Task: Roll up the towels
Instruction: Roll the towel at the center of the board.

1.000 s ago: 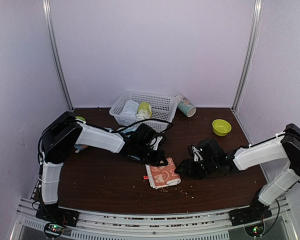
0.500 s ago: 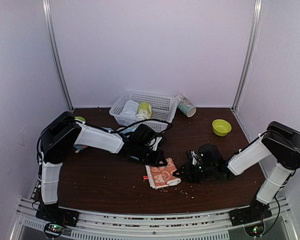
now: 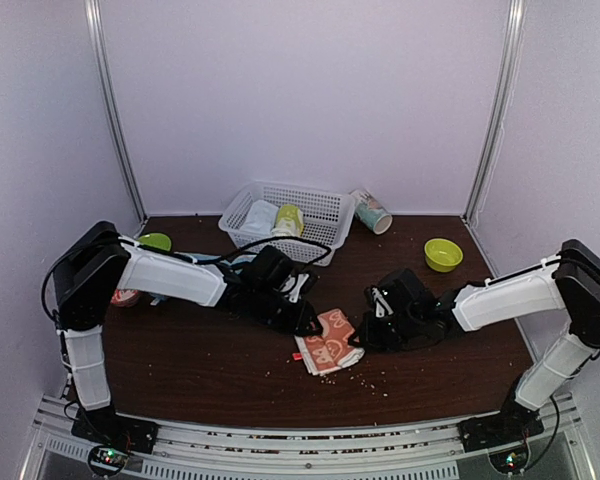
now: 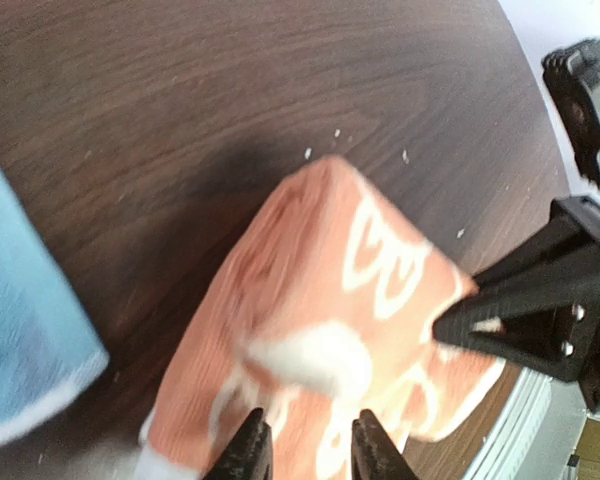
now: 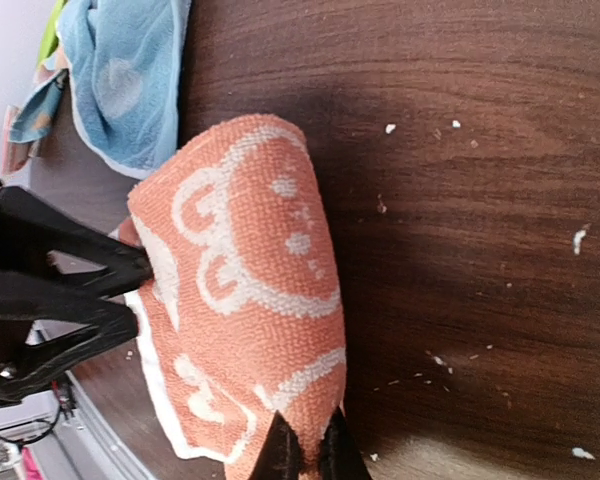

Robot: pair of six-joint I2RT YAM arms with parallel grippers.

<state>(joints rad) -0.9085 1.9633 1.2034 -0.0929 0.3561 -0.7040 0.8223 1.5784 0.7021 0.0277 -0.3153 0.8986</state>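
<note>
tabletop (image 3: 200,370): dark wood, crumbs everywhere
peach towel (image 3: 330,342): mid-tabletop between both arms, partly rolled up
blue towel (image 5: 120,80): near it, lying loose
right end effector (image 5: 307,440): pinched tight on peach towel's edge
left end effector (image 4: 305,445): slightly parted, over the towel

Looks like a robot lab test cell: plain pale walls (image 3: 310,100) box me in on 3 sides w/ metal corner posts (image 3: 115,110), well beyond my left gripper (image 3: 308,324) and right gripper (image 3: 359,342). Behind both, my arm bases (image 3: 115,432) are bolted to an aluminium rail (image 3: 300,445) at the edge of a dark wood-look table (image 3: 200,370). Past the grippers sit loose props: white plastic basket (image 3: 325,215), green bowl (image 3: 443,255), a cup (image 3: 371,212) on its side.
</note>
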